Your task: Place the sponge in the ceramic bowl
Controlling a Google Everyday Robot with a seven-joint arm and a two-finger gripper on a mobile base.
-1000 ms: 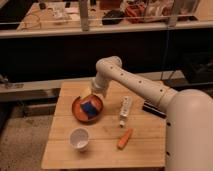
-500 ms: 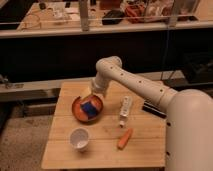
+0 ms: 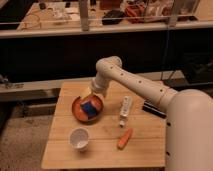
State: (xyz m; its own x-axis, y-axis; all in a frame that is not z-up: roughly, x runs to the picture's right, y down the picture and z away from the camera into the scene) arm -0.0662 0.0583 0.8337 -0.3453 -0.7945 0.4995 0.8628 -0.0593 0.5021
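Note:
The reddish-orange ceramic bowl sits on the left half of the wooden table. Inside it lies the sponge, bright blue with a pale yellow part at its upper left edge. My gripper hangs right above the bowl's far rim, just over the sponge, at the end of the white arm that reaches in from the right. It no longer touches the sponge.
A small white cup stands near the table's front left. An orange carrot-shaped piece lies front centre. A white bottle-like item lies right of the bowl, and a dark flat object sits by the arm.

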